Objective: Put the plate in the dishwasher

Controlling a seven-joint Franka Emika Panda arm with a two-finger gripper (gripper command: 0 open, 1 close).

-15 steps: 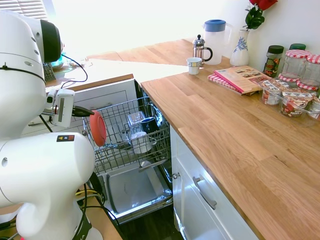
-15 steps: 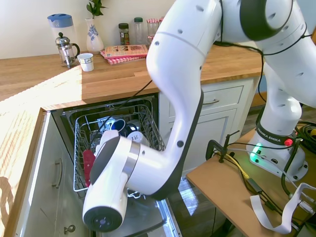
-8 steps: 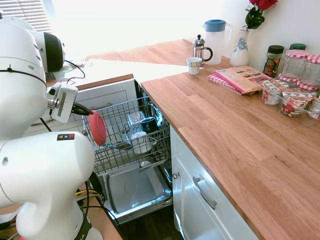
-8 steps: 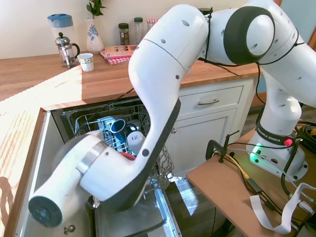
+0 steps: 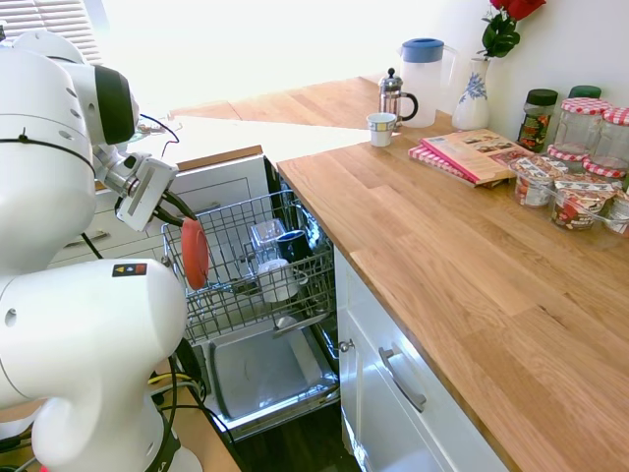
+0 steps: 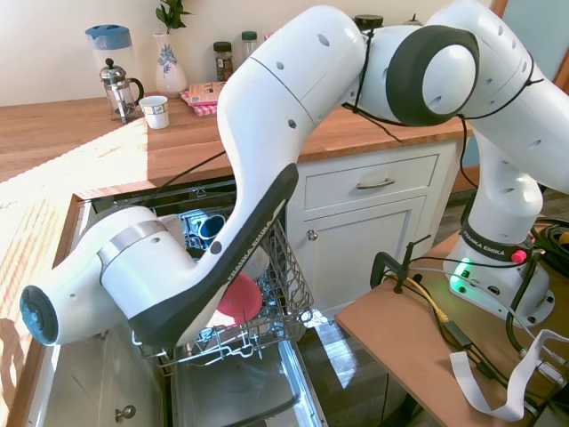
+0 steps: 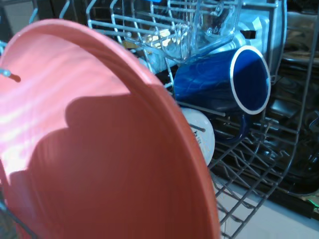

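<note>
The coral-red plate (image 5: 194, 254) stands nearly edge-on over the near end of the dishwasher's pulled-out wire rack (image 5: 257, 287). My gripper (image 5: 185, 220) holds its upper rim from above and is shut on it. In the second exterior view the plate (image 6: 238, 299) shows low in the rack (image 6: 286, 283), and the arm hides the gripper. The plate (image 7: 94, 154) fills most of the wrist view, tilted close to the rack wires. The dishwasher's steel inner door (image 5: 257, 372) lies open below the rack.
A blue mug (image 7: 225, 80), a clear glass (image 7: 202, 25) and a white cup (image 7: 200, 140) sit in the rack just past the plate. On the wooden counter (image 5: 462, 256) are a book (image 5: 470, 152), jars (image 5: 580, 182), a cup (image 5: 381, 128) and a French press (image 5: 395, 96).
My wrist has turned and moved in over the rack. In the second exterior view the plate has swung from edge-on to showing its face.
</note>
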